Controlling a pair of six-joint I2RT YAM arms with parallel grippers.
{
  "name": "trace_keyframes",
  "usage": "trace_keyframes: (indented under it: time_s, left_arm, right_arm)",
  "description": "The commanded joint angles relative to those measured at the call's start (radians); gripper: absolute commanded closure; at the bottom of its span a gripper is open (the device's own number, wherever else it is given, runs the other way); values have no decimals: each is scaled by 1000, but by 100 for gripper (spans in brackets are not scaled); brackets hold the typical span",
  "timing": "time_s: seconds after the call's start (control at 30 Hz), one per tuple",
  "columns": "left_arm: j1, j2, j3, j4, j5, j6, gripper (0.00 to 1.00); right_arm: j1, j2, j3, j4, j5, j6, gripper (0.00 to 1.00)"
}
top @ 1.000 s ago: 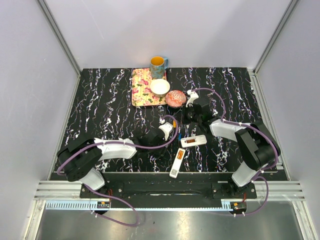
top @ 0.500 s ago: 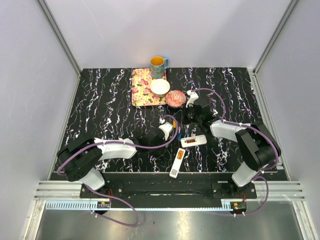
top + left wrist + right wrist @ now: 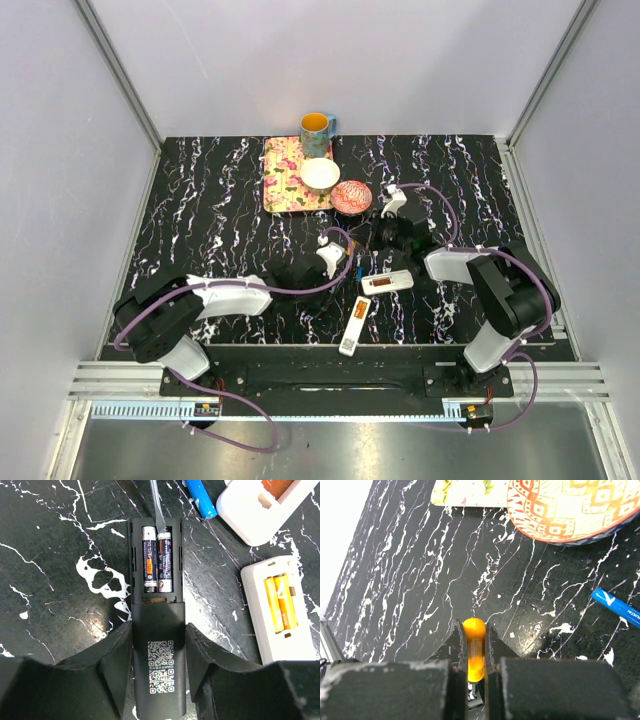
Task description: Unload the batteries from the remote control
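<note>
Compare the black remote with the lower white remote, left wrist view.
The black remote holds two black cells; the white remote holds two orange cells. The black remote is held between the left fingers; the white remote lies free to its right. Both lie back up, covers off.

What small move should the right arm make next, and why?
Probably pry the screwdriver under the battery at its tip. The left gripper clamps the black remote, whose open bay holds two batteries, with the tip at its edge.
</note>
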Motion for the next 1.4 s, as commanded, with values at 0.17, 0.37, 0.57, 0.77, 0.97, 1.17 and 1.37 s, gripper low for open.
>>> trace_keyframes:
  time_s: [0.17,0.37,0.57,0.77,0.97,1.17,1.37]
  left_arm:
    - [17,92,-7,-47,1,-30,100]
    - [19,93,-9,-51,-30,-37,100]
    - [20,102,-6,-54,-37,-39,100]
    - [20,104,-1,-57,-39,-36,100]
    - [20,113,8,-59,-33,-31,100]
    - [20,118,9,-57,-27,-30,100]
    - [20,119,9,-57,-19,-25,100]
  right_arm:
    - [2,19,-60,90,-177,275,100]
    - [-30,-4,-63,96,-188,291,100]
    - [-48,-16,-66,75,-183,269,100]
    - [-59,-42,-55,53,-159,243,100]
    - [-68,-85,-23,-33,-102,173,100]
    - [-71,-105,6,-112,-7,82,100]
    - [-71,-99,26,-137,44,33,100]
